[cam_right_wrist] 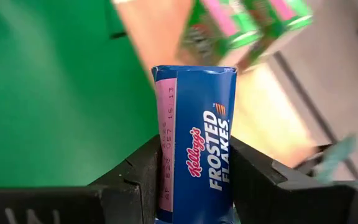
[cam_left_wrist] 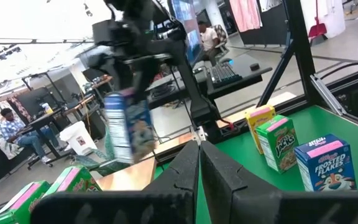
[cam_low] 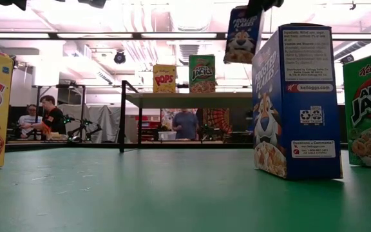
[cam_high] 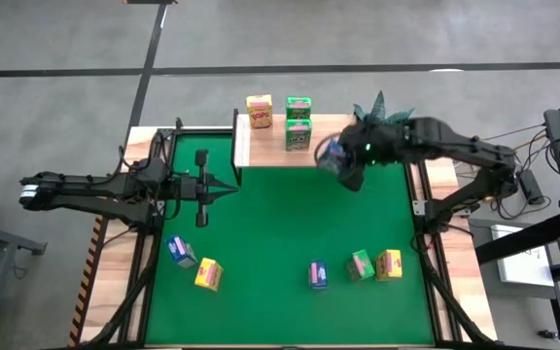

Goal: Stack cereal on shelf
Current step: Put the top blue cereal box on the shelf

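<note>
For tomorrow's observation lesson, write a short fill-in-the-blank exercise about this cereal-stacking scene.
1. The right gripper holds a ____ cereal box.
2. The shelf carries one yellow box and ____ green boxes.
3. The left gripper has its fingers ____.

Missing words: blue; two; shut

The left gripper has its two dark fingers pressed together, above the green mat. Farther off, the right gripper holds a blue box in the air. On the mat stand a yellow box, a green box and a blue Frosted Flakes box, near its edge. More green boxes show partly. People sit at desks beyond.
</note>
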You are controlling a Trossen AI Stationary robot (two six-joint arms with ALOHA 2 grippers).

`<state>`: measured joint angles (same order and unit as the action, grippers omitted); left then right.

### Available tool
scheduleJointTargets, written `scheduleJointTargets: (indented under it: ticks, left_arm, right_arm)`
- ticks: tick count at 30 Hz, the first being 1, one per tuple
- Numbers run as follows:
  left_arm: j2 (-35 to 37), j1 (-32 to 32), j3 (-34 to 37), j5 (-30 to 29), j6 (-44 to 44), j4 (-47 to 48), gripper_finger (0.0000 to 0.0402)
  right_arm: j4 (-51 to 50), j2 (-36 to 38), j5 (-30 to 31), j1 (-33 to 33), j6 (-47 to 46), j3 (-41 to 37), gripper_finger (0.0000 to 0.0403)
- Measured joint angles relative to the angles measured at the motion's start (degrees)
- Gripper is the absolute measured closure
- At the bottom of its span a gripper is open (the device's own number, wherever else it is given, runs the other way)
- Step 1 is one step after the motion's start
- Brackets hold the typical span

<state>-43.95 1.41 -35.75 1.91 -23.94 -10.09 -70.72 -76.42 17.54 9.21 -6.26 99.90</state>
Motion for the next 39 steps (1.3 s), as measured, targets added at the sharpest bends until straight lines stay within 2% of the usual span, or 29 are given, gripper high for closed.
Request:
scheduleJointTargets:
  ticks: [5, 12, 16, 23, 30, 39]
  left_arm:
    - [-0.02, -0.02, 0.0, 0.0, 0.0, -0.04, 0.0402]
    - [-0.02, -0.01, 0.0, 0.0, -0.68, -0.09, 0.0402]
    - [-0.02, -0.02, 0.0, 0.0, -0.85, -0.19, 0.0402]
    - [-0.02, -0.02, 0.0, 0.0, -1.29, -0.22, 0.0402]
    - [-0.02, 0.0, 0.0, 0.0, -1.22, 0.02, 0.0402]
    - [-0.02, -0.01, 0.0, 0.0, -0.9, 0.35, 0.0402]
  right_arm:
    - [-0.43, -1.77, -1.57, 9.36, 9.34, 2.53, 0.0257]
    - [-0.38, -6.83, -18.34, 25.09, 24.22, 5.33, 0.0257]
    - [-0.21, -10.52, -22.53, 30.48, 30.66, 7.44, 0.0257]
    - [-0.82, -17.58, -25.28, 33.57, 35.69, 11.75, 0.0257]
    - [-1.97, -21.76, -25.16, 34.01, 31.85, 15.68, 0.0255]
    - [-2.78, -22.07, -24.89, 34.34, 30.91, 16.38, 0.0196]
